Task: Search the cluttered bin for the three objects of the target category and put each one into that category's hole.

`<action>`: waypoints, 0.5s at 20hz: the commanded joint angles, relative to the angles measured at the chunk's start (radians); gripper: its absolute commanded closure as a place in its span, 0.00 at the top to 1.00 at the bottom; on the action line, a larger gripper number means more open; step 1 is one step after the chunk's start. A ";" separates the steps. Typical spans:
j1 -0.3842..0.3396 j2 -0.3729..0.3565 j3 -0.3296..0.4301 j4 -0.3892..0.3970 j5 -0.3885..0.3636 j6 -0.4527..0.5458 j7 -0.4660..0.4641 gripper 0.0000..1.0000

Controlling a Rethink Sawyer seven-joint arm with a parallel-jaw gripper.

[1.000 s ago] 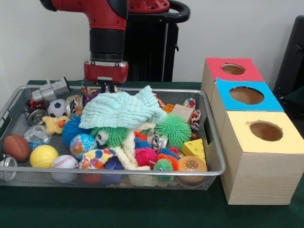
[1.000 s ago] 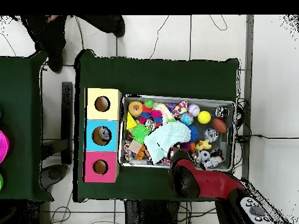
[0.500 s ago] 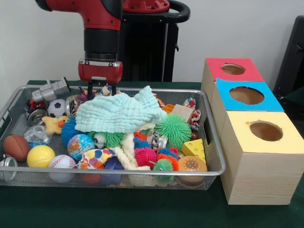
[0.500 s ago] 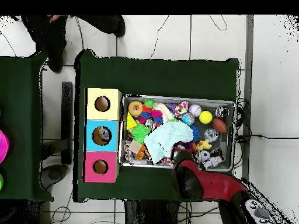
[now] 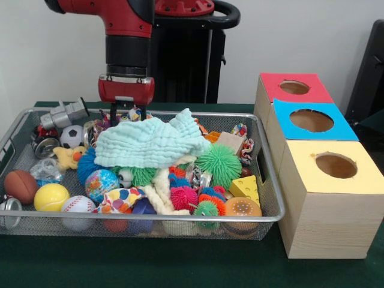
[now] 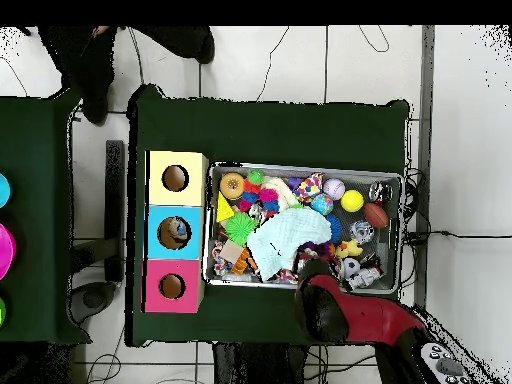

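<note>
Green cloth is covering the surface (image 5: 180, 273) you are working over, with a pale wall standing behind.

Nearest row, wire bin (image 5: 150, 225): you are looking at a brown football (image 5: 20, 185), a yellow ball (image 5: 50, 197), a baseball (image 5: 80, 206), a burger-shaped toy (image 5: 242, 208) and a cheese wedge (image 5: 246, 188), all lying loose against the front mesh.

Middle row: a globe ball (image 5: 102, 182), pink and green spiky balls (image 5: 185, 198), a larger green spiky ball (image 5: 219, 164), and a pale green cloth (image 5: 153, 141) that is draping over the heap. It is likely hiding toys beneath and is standing in the way of any search.

Far row: a soccer ball (image 5: 71, 136), a yellow duck (image 5: 69, 156), a grey metal piece (image 5: 63, 114) propped on the far rim, and a small wooden block (image 5: 231, 141).

Beside the bin: three boxes are sitting in a line with holes facing up, yellow box (image 5: 333, 165) nearest, blue box (image 5: 312, 120) next, red box (image 5: 294, 87) farthest.

End effector (image 5: 127, 111): it is hovering at the bin's far edge, just behind the cloth; it is spread and not pinching anything.

Target category: nothing is showing which it is, so you cannot yet single out the three objects; any candidates are lying somewhere in the bin.
</note>
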 commanded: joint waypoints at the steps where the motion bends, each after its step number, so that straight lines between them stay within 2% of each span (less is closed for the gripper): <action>1: -0.081 -0.083 0.101 0.023 -0.019 0.132 0.078 1.00; 4: -0.153 -0.141 0.169 -0.004 -0.050 0.186 0.010 1.00; 10: -0.253 -0.152 0.269 -0.059 -0.108 0.232 -0.068 1.00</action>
